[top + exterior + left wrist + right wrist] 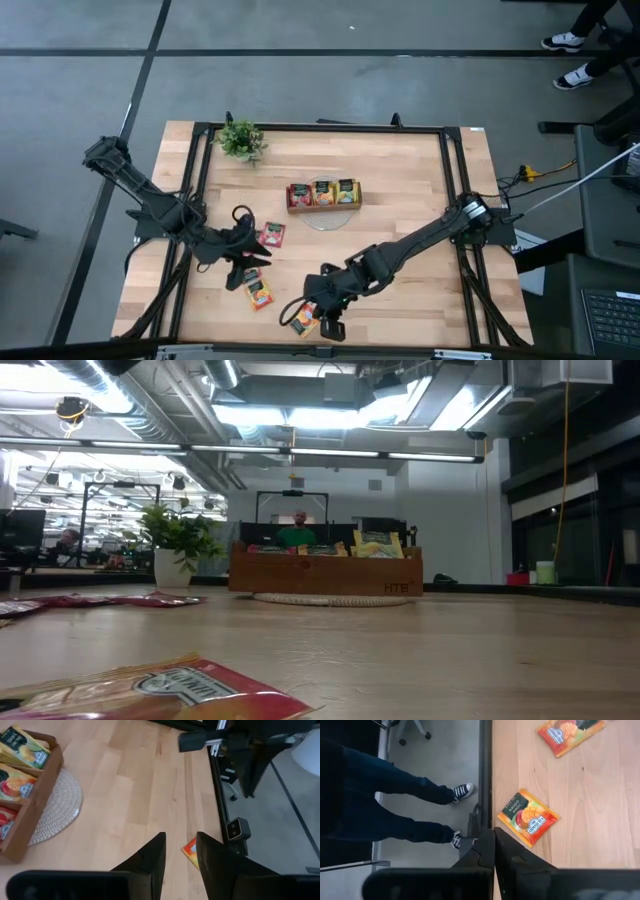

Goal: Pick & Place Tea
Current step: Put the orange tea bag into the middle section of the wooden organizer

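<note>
in the high view the wooden tray (323, 194) sits just above the middle of the frame on a round woven mat (325, 217), with red, orange and yellow-green tea sachets standing in its 3 compartments. loose tea lies on the bench (400, 170) in the lower left: a red sachet (271, 235) beside the left gripper (240, 262), an orange sachet (259, 292) below it, and another orange sachet (305, 319) at the bottom edge next to the right gripper (330, 322). the left wrist view shows the left jaws released with a clear gap, nothing between them. in the right wrist view the right jaws look clenched together, apparently empty, with a mango sachet (527, 816) lying flat just beyond them near the bench edge. a potted plant (241, 139) stands at the upper left of the bench.
</note>
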{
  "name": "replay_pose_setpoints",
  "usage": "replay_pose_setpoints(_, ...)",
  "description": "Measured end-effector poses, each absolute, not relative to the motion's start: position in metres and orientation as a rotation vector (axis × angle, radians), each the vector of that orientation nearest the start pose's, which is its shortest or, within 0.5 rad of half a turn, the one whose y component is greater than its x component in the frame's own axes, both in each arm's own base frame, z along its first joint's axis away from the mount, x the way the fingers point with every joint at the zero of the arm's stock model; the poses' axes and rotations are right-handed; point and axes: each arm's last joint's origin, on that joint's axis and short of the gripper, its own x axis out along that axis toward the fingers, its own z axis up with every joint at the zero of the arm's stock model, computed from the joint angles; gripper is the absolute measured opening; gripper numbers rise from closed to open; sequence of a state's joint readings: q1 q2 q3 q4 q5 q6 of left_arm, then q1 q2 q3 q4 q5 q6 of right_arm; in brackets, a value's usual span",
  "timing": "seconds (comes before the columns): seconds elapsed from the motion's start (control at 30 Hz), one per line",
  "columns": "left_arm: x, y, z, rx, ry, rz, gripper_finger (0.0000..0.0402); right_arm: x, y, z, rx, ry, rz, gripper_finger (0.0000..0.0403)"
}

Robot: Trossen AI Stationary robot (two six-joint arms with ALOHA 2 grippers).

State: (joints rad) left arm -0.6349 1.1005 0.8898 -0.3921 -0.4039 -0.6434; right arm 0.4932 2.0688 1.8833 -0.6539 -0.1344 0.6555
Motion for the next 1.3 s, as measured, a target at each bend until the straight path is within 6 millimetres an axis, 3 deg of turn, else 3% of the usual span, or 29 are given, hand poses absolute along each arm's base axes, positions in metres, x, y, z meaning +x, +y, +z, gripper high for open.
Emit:
replay_pose_setpoints(0.57,0.196,-0.16,0.267,-0.308,0.66,-0.065,0.01,0.409,0.248,0.23,0.404,1.122,0.262,0.0002)
replay_pose_setpoints(1.0,0.237,-0.205,0.216,-0.308,0.789,-0.281,0.0067,0.407,0.249,0.228,0.399,1.126,0.241,0.0004)
replay_pose_setpoints(1.3,0.262,-0.201,0.193,-0.205,0.866,-0.372,0.0008,0.406,0.252,0.228,0.536,1.158,0.183,0.0004)
